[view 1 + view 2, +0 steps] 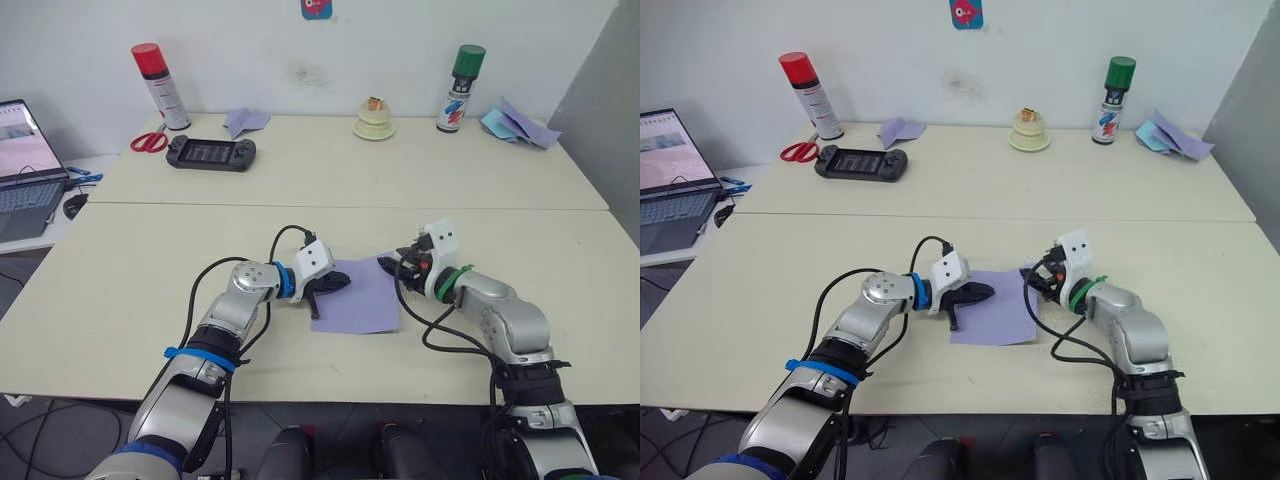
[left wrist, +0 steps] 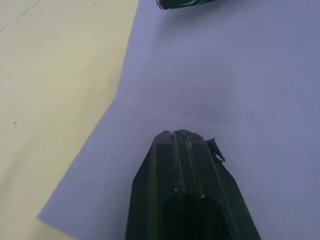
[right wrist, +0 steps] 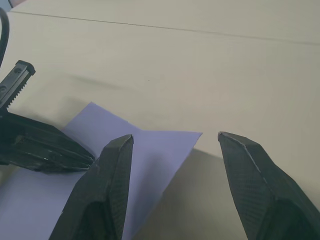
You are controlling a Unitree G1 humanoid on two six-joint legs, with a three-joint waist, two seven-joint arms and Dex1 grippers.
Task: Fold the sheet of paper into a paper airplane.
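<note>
Lavender and thin, the sheet of paper (image 1: 360, 298) lies flat on the near cream tabletop (image 1: 120, 290), between the two arms and well back from the front edge. In the right wrist view one corner of it looks lifted a little off the surface, casting a shadow beneath — how high, I cannot tell.

The left end effector (image 1: 332, 284) rests on the sheet's left part, its two black fingers pressed together with no gap between them, tips down on the paper; the left wrist view shows them (image 2: 187, 200) closed tight against each other on the lavender surface. The right end effector (image 1: 392, 267) sits at the sheet's far right corner, its fingers (image 3: 107, 185) spread well apart, one over the paper's edge and the other over bare tabletop. It holds nothing.

On the far tabletop stand a red-capped spray can (image 1: 160, 86) at the left and a green-capped spray can (image 1: 459, 88) at the right, with a small cream-coloured round object (image 1: 374, 121) between them. Near the red-capped can lie red-handled scissors (image 1: 149, 141), a black game console (image 1: 211, 153) and a small lavender folded paper dart (image 1: 244, 121). More folded paper — lavender and pale blue (image 1: 517, 124) — lies at the far right corner. An open laptop (image 1: 24, 165) sits off to the left.
</note>
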